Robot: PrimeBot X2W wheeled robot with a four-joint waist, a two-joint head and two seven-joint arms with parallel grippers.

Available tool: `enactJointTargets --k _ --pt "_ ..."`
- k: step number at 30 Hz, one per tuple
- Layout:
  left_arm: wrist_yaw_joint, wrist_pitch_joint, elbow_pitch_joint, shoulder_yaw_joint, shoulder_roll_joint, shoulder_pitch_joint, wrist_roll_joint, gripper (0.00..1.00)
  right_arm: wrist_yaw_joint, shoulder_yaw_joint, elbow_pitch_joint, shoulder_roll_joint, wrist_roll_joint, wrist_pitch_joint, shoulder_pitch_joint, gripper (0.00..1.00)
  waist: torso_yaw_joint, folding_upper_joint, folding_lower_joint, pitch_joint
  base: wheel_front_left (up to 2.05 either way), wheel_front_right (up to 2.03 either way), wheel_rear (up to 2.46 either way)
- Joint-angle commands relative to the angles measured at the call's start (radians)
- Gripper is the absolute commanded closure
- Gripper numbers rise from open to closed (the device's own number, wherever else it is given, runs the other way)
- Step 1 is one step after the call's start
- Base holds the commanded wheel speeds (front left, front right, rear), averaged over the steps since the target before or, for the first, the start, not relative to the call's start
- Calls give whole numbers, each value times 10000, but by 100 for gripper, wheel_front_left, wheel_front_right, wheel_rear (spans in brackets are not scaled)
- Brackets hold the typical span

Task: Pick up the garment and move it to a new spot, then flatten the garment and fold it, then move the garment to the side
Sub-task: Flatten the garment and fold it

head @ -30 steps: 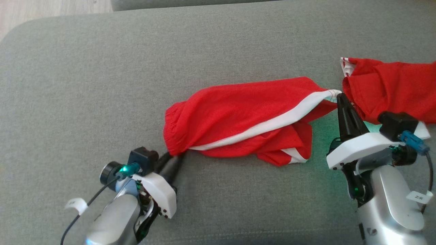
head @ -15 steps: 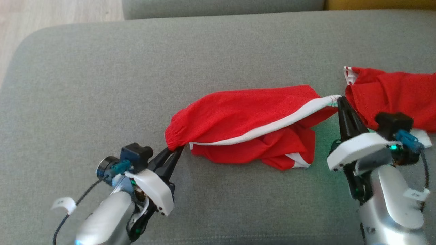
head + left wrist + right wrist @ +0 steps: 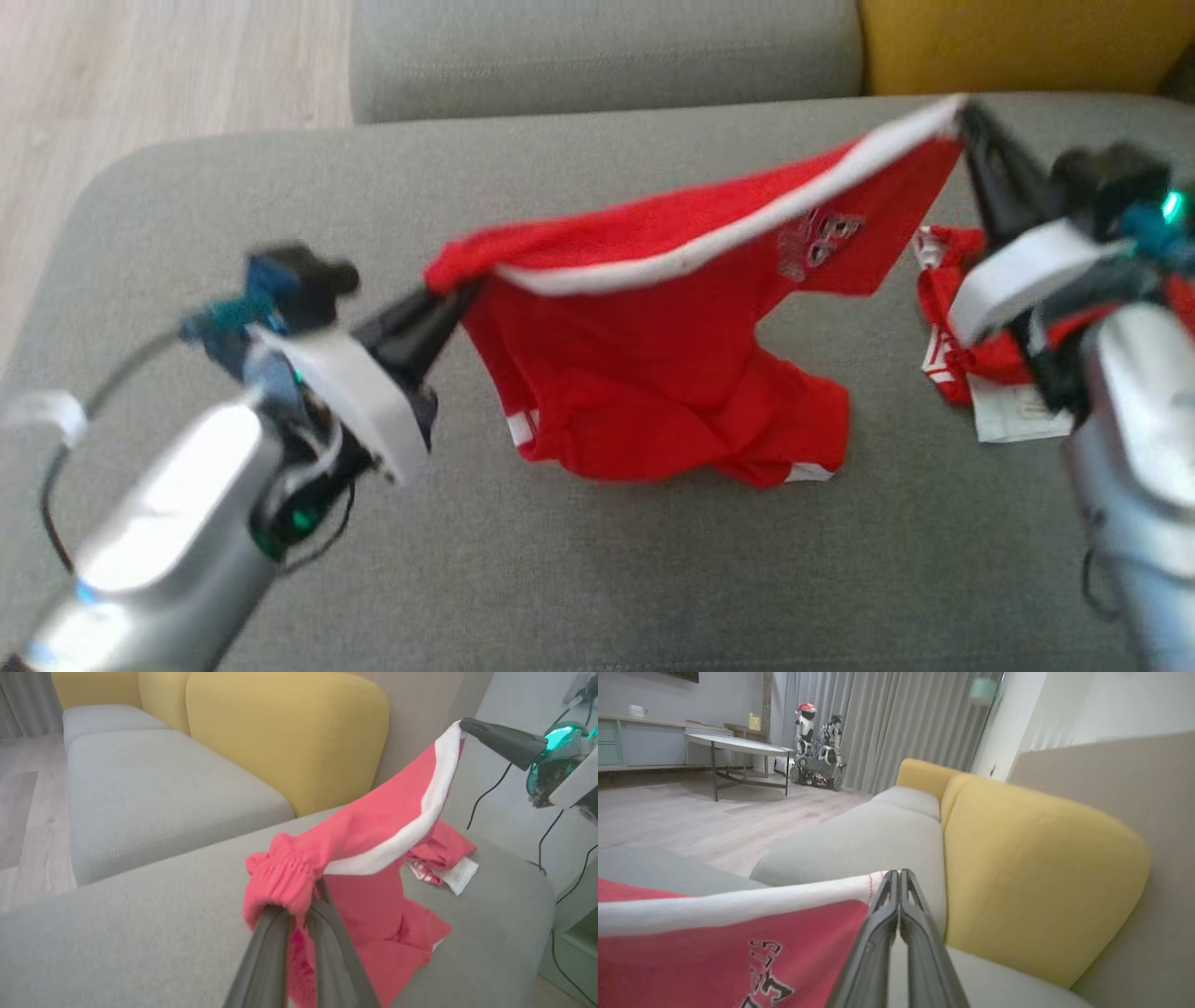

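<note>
Compared with half a second back, I have both arms up. The garment, which then lay slumped on the cushion between the pincers, now hangs as a red sheet from its white-striped edge. The head camera has tilted up as well, so more of the room shows behind.

Nearest me, the left gripper is clamped on the gathered elastic end of the garment. In the left wrist view its two fingers close into the bunched red cloth right at their tips. From there the white stripe climbs away to the right gripper, which sits higher and farther out, fingers pressed together on the stripe's corner. In the right wrist view the cloth spreads off to the left of those tips, with dark lettering printed on the red just below them. The garment sags below and between the two pincers, and its lower hem rests crumpled on the grey seat cushion.

Just beside and beneath the right gripper, a second red piece lies bunched on the cushion with a white tag.

Beyond that I see another grey seat, a yellow back cushion and pale wood floor. Far off in the right wrist view are a table, grey curtains and another robot standing by them.
</note>
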Motion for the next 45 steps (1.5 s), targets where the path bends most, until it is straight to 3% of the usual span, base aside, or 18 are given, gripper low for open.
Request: enactJointTargets --k 1,10,17,24,29,35,40,45 --pt "65 225 -550 682 401 -803 -223 100 19 303 -542 -271 55 48 -693 100 -84 0 0 -237 0 0 0" --pt "1382 1695 -2498 1813 565 -1095 -1700 100 19 529 -2311 -1185 209 894 -1319 100 -270 0 0 -830 0 0 0" --pt "2273 2865 -4708 2344 1389 -316 -2606 100 19 -290 -4738 -1279 134 2630 -480 100 -250 0 0 -831 0 0 0" --pt "2363 3609 -5110 2472 1749 -1008 -2716 100 19 -236 -5299 -1272 398 3631 -895 100 -128 0 0 -73 0 0 0" --pt "1996 3805 -4219 2409 1662 -2100 -2523 100 19 308 -4620 -1224 587 3702 -2061 100 -100 0 0 898 0 0 0" --pt "1265 3441 -1626 2460 1096 -4488 -1989 100 19 1324 -2233 -1009 610 2860 -4904 100 -68 0 0 2205 0 0 0" --pt "795 2240 843 2494 536 -6815 -947 100 19 1281 306 -420 208 1305 -7574 100 62 0 0 2984 0 0 0" --pt "563 414 2808 2559 70 -8617 3 100 19 253 2436 418 -665 -626 -9476 100 209 0 0 3503 0 0 0"
